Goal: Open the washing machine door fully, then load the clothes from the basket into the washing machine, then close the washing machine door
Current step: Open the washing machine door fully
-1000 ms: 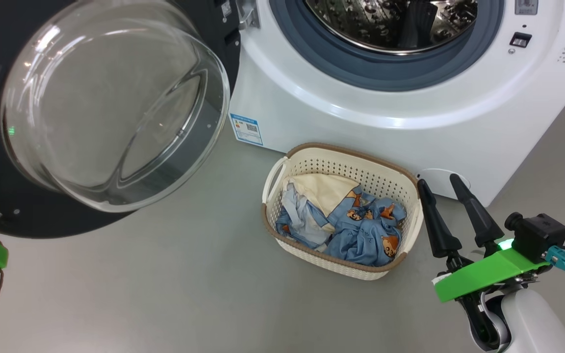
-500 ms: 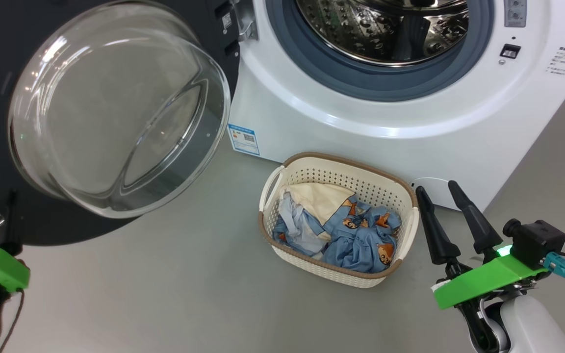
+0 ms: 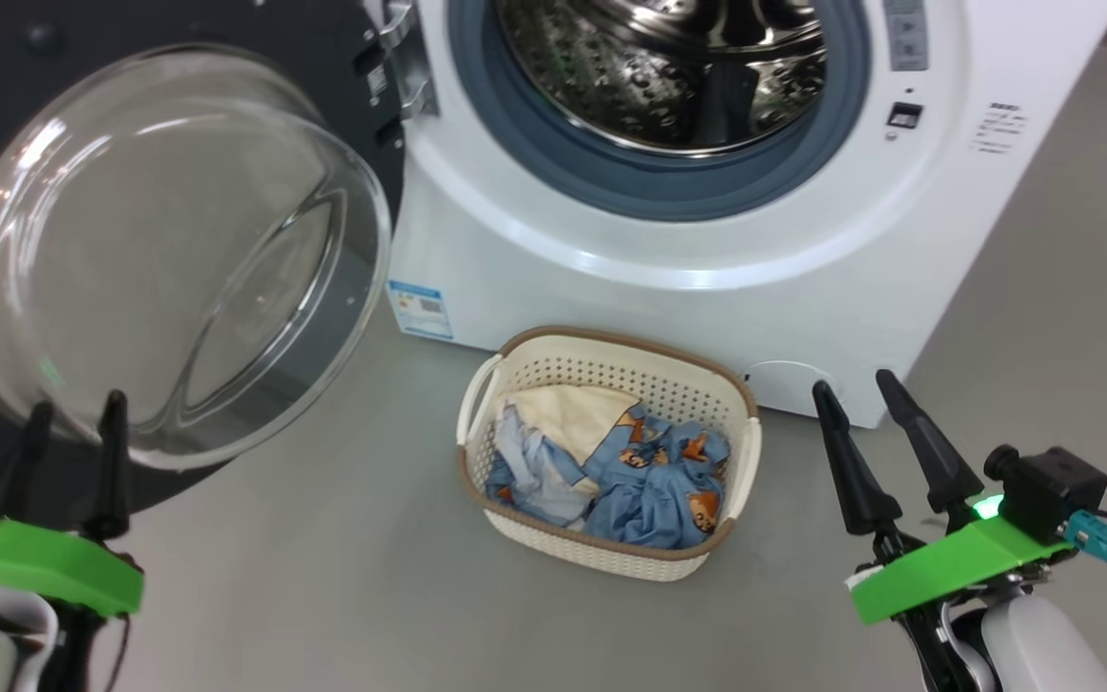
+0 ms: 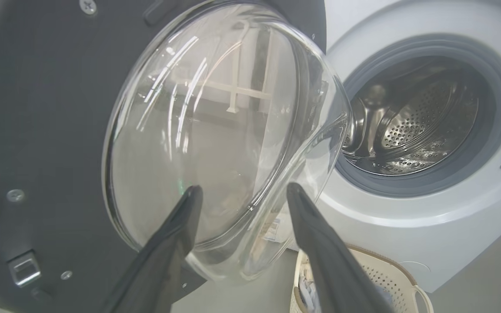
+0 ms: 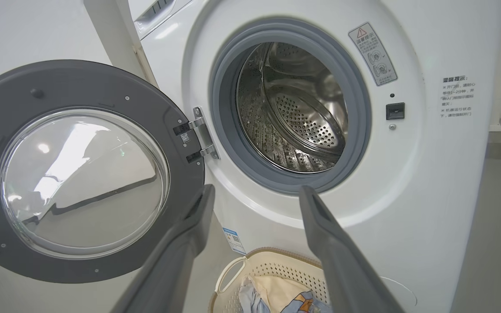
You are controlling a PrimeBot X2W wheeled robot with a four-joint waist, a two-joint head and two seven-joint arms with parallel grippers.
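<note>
Clothes lie heaped in the basket on the floor, just before the washing machine, whose door stands swung wide to the left. Left end effector hovers near the door glass, right end effector beside the basket; both have their 2 fingers spread, holding nothing.

Glossy white washing machine, shiny perforated steel drum, matt blue-grey rubber seal, matt dark grey door with clear glossy glass bowl, cream perforated plastic basket, brown woven-look rim, soft crumpled cloth clothes, smooth grey floor.
</note>
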